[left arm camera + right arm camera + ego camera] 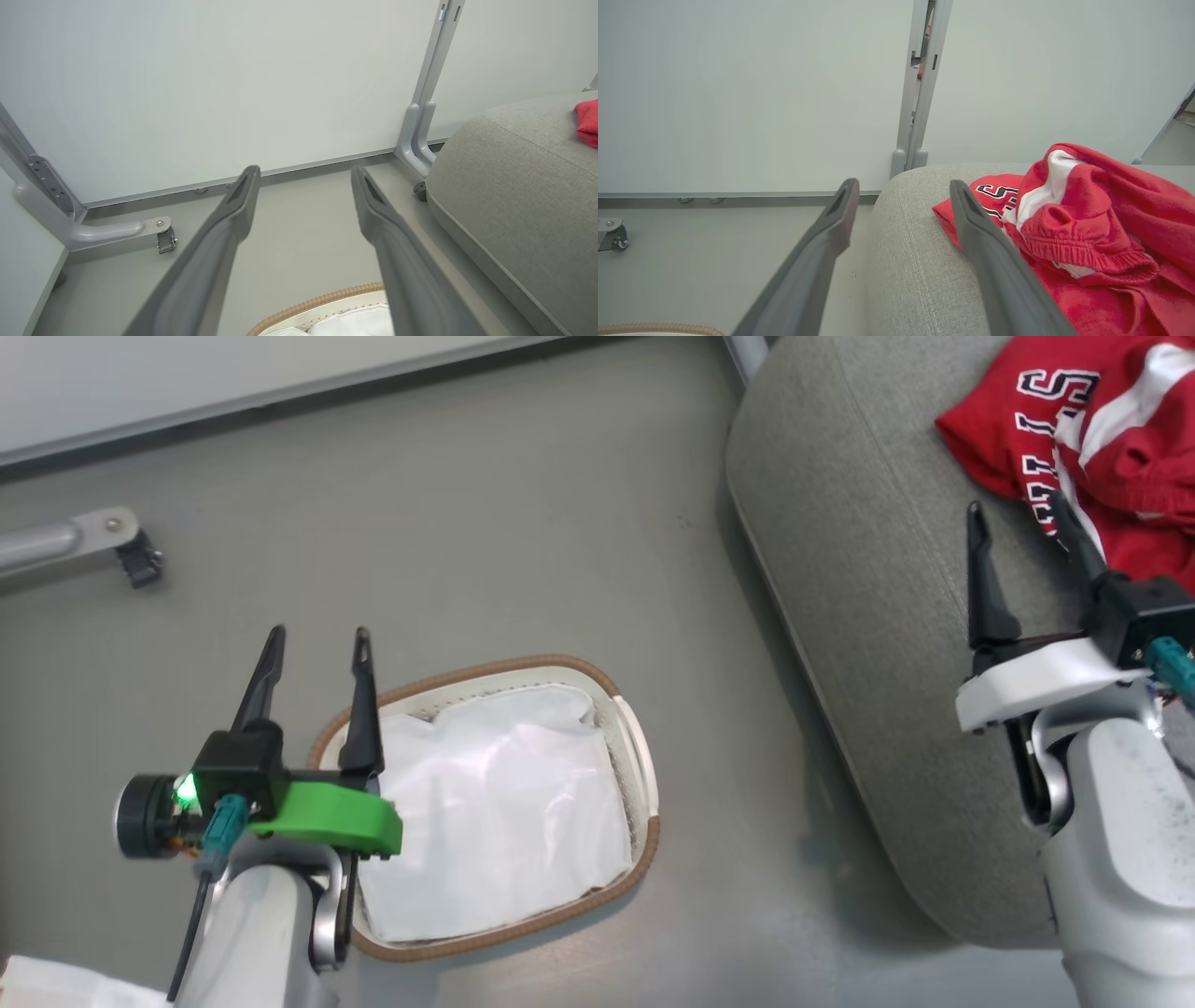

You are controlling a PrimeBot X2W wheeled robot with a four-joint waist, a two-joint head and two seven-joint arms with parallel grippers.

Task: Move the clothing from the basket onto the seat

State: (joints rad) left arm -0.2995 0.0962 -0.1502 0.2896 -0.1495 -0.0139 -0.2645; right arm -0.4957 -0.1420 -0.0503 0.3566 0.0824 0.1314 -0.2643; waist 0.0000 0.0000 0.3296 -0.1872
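The red clothing point(1116, 439) with white stripes and block lettering lies crumpled on the grey seat point(868, 616) at the upper right. In the right wrist view the clothing point(1087, 233) rests on the seat point(915, 261) just right of my fingers. My right gripper point(1018, 513) hovers open over the seat, its right fingertip at the fabric's edge, nothing between the fingers. The basket point(644, 775) stands on the floor lower centre, with a white sheet inside. My left gripper point(317, 644) is open and empty above the basket's left rim; the basket's rim point(327, 298) shows below the fingers.
A grey floor point(523, 541) lies between basket and seat. White panel walls point(233, 84) on grey wheeled frames stand behind; a frame foot with a caster point(131, 555) juts in at the left. A post point(920, 93) rises behind the seat. White cloth point(56, 985) shows at the lower left corner.
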